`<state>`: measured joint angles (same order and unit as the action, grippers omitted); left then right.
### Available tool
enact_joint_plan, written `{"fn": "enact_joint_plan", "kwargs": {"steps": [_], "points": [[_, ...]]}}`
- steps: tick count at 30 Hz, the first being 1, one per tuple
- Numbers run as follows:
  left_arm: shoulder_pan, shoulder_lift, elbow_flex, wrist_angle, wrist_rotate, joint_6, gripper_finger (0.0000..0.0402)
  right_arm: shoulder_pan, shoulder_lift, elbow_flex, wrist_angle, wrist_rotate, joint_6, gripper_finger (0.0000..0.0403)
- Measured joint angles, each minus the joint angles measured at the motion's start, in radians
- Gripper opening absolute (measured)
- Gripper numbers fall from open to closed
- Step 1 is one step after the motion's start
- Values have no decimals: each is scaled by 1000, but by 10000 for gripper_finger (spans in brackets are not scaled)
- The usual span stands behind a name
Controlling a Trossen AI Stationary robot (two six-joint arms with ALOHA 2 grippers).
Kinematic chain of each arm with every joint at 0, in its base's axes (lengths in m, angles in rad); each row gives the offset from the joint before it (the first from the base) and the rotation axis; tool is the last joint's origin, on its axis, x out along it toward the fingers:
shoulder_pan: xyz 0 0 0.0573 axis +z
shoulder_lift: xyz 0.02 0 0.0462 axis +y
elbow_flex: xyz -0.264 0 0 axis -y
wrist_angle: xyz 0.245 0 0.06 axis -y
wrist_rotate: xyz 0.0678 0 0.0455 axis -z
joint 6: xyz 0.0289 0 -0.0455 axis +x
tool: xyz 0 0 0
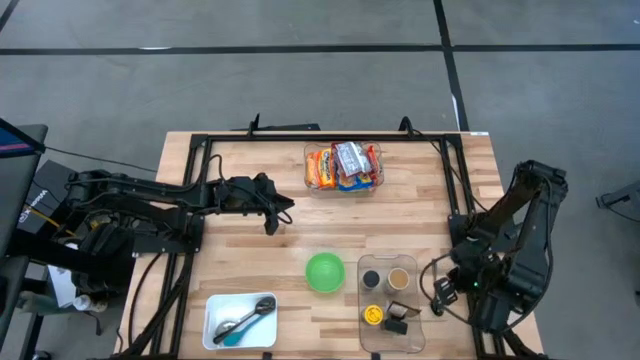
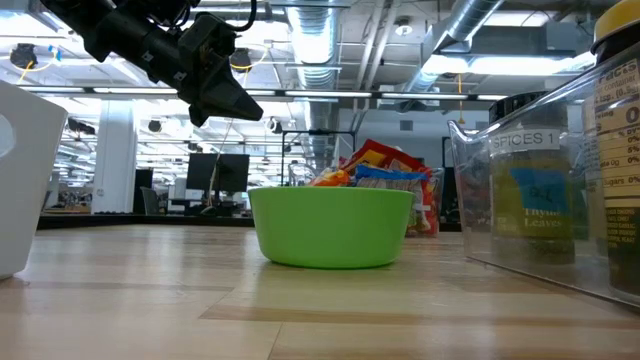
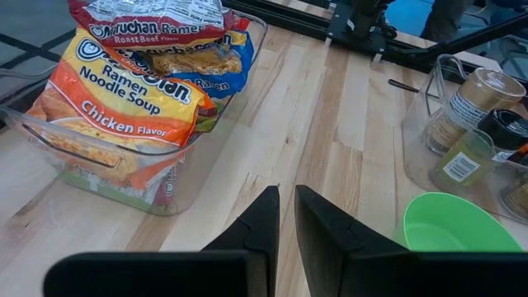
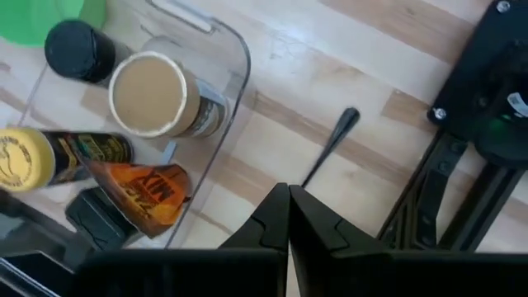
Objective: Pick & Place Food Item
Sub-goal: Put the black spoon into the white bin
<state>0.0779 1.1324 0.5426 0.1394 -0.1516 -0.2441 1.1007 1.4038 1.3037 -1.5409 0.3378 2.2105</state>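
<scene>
Two dark arms flank a wooden tabletop [image 1: 420, 215] framed by black rails. Left arm: stretched across the tabletop's left half, its left gripper [image 1: 284, 210] raised above the wood between the clear ramen bin [image 1: 343, 168] and the green bowl [image 1: 324, 272], touching neither; the fingers [image 3: 266, 223] stand nearly together with a thin gap and nothing between them. Right arm: folded at the tabletop's right edge, its right gripper [image 4: 288, 216] clenched empty over a small dark utensil just beside the clear spice bin [image 1: 391, 300]. Ramen bin: at the far middle of the tabletop, filled with noodle packets [image 3: 132, 91], chicken flavour lower down and roast beef on top. Spice bin: near front right, holding a tan-lidded jar [image 4: 148, 95], a black-capped bottle [image 4: 79, 50], a yellow-capped bottle [image 4: 21, 158] and an orange packet [image 4: 140, 194]. White tub [image 1: 240, 320]: at front left, containing a metal utensil whose kind cannot be told. Green bowl: between the white tub and the spice bin, appearing empty from above.
</scene>
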Motion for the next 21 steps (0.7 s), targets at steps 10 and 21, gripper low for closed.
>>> {"fn": "enact_joint_plan", "kwargs": {"steps": [10, 21], "points": [[0, 0, 0, 0, 0, 0, 34, -17, -6, -120, 162, -31, -30, 0], [0, 0, 0, 0, 0, 0, 34, -29, -24, -333, 379, -183, 83, 0]]}}
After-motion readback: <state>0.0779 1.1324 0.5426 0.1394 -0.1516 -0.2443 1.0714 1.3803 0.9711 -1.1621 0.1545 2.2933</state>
